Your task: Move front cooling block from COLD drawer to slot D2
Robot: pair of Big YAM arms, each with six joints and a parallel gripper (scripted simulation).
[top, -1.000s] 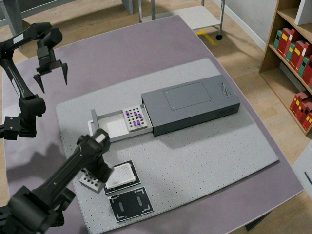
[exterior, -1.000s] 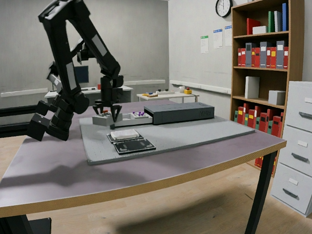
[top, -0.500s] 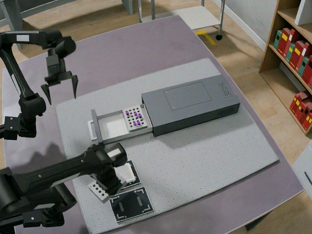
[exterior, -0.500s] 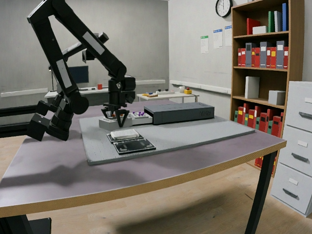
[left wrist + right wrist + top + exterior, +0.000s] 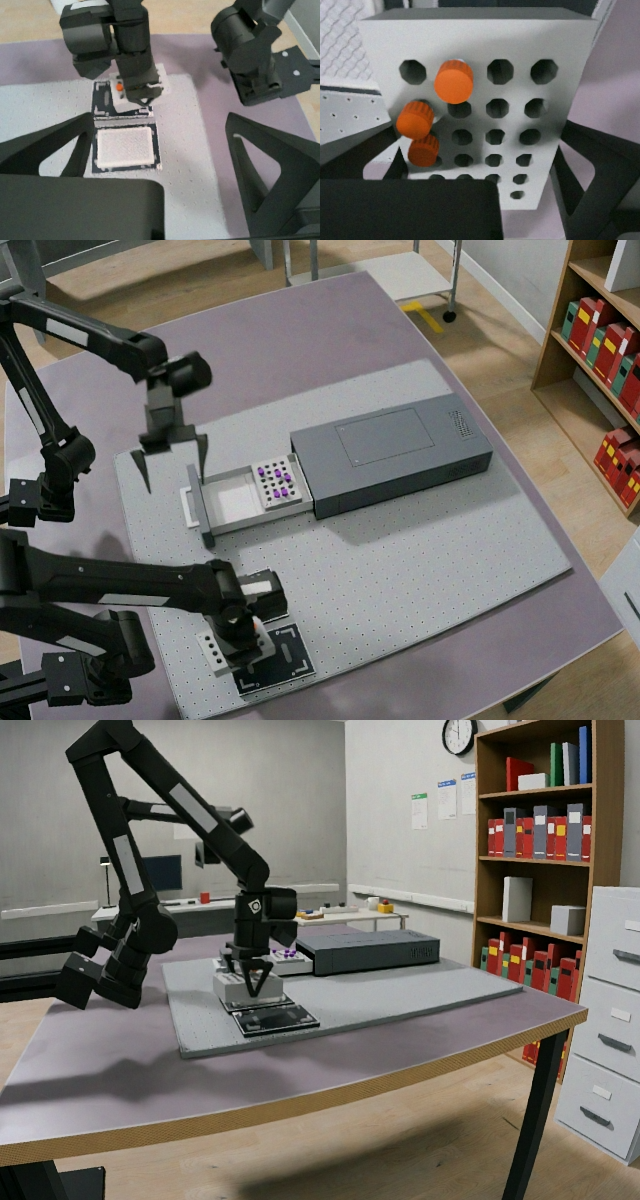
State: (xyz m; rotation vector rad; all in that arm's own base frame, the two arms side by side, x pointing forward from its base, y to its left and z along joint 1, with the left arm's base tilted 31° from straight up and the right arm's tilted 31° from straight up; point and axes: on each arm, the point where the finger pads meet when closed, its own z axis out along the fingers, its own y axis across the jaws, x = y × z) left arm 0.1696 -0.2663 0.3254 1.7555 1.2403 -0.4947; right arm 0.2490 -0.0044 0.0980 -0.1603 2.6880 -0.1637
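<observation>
My right gripper (image 5: 478, 119) is shut on the front cooling block (image 5: 210, 653) (image 5: 224, 988) (image 5: 520, 42), which is white with three orange tubes (image 5: 453, 82) (image 5: 415, 120) (image 5: 423, 150) standing in bores. The block is held above the deck, over part of the dark slot D2 (image 5: 273, 676) (image 5: 273, 1024) (image 5: 102, 102), turned relative to it in the left wrist view. My left gripper (image 5: 175, 486) (image 5: 159, 119) is open and empty above the drawer's front panel. The rear block (image 5: 271, 485) (image 5: 295, 959), with several purple tubes, sits in the open drawer (image 5: 242, 527) near the cooler. Its flatness is hard to judge.
The grey cooler COLD (image 5: 382, 446) (image 5: 372, 949) stands behind the open drawer. The white drawer handle (image 5: 185, 506) sticks out at the front. Slot D1 holds a white plate (image 5: 125, 147), between D2 and the drawer. The right arm covers much of D1 in the top view.
</observation>
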